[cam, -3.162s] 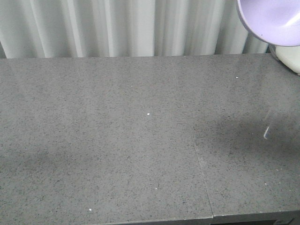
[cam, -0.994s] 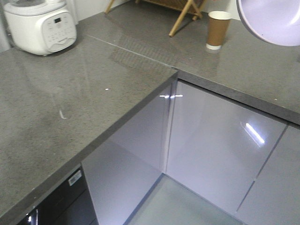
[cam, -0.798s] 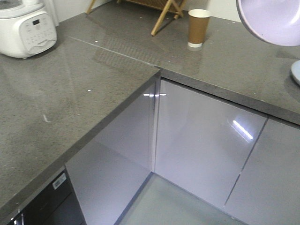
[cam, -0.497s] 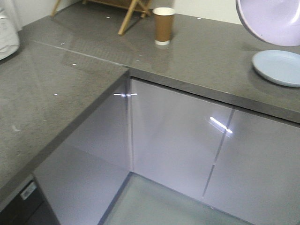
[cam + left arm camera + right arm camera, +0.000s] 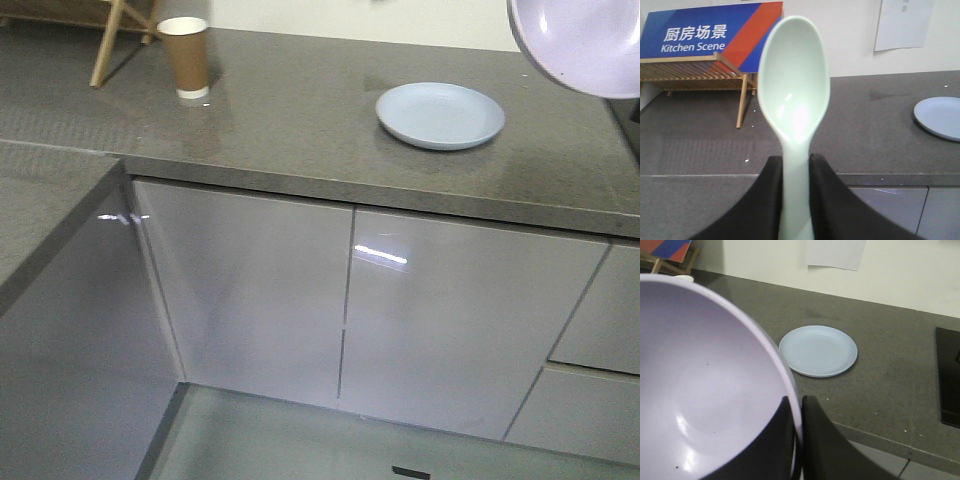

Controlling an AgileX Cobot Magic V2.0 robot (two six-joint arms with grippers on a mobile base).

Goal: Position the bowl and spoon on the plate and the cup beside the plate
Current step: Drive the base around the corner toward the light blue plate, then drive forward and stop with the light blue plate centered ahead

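Note:
My left gripper (image 5: 796, 162) is shut on the handle of the pale mint-green spoon (image 5: 795, 95), which stands upright in front of the left wrist camera. The rim of the lavender bowl (image 5: 705, 385) is pinched in my shut right gripper (image 5: 798, 405); the bowl (image 5: 585, 45) also fills the top right corner of the front view. The pale blue plate (image 5: 440, 114) lies empty on the grey counter (image 5: 300, 130), with the plate (image 5: 818, 350) ahead of the right gripper and the plate (image 5: 940, 116) at the right edge of the left wrist view. The brown paper cup (image 5: 185, 56) stands upright at the counter's left.
Glossy grey cabinet doors (image 5: 350, 310) run below the counter edge. A wooden rack (image 5: 695, 75) under a blue "Kitchen Scene" sign (image 5: 710, 32) stands at the back left. A black hob (image 5: 949, 375) is set into the counter right of the plate.
The view has swung right along the counter: the white cooker left the frame, the cup slid from right to left, and the plate came in from the right. Bowl stays gripped.

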